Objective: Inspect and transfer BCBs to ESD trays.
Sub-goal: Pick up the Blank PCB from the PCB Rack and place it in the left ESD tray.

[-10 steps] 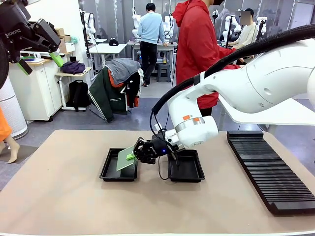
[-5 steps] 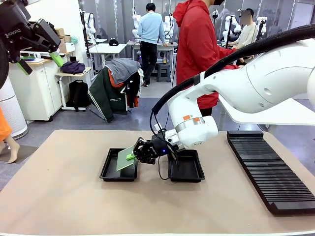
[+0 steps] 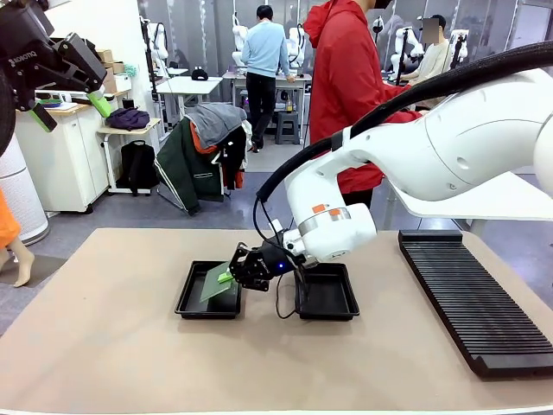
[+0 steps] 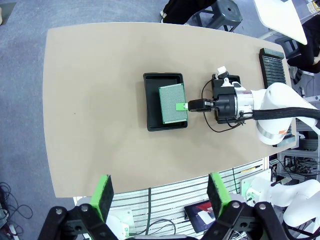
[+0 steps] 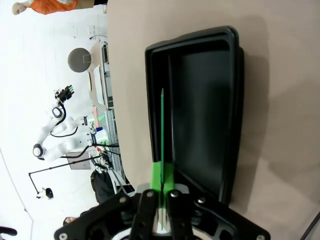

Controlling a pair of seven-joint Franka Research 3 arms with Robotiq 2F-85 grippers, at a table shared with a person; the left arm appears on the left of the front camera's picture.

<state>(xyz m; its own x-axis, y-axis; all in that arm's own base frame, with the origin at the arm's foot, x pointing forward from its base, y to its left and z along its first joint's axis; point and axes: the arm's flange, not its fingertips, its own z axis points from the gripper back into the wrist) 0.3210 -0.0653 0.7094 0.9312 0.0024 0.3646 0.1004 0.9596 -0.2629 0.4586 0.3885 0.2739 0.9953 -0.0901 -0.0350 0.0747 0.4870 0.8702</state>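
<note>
Two black ESD trays sit side by side mid-table: the left tray (image 3: 194, 301) (image 4: 153, 101) (image 5: 205, 105) and the right tray (image 3: 333, 298). My right gripper (image 3: 226, 277) (image 4: 181, 105) (image 5: 161, 187) is shut on the right edge of a green BCB (image 3: 216, 284) (image 4: 171, 103) (image 5: 162, 127), holding it tilted just above the left tray's floor; its wrist view shows the board edge-on. My left gripper (image 3: 69, 99) (image 4: 159, 192) hangs high at the upper left, open and holding nothing.
A long black ribbed rack (image 3: 471, 294) (image 4: 272, 65) lies at the table's right side. A person in a red jacket (image 3: 350, 82) stands at the far edge. The tan table (image 3: 104, 346) has free room in front and to the left.
The right gripper has moved slightly left and lowered the board farther into the left tray. The left arm has not moved.
</note>
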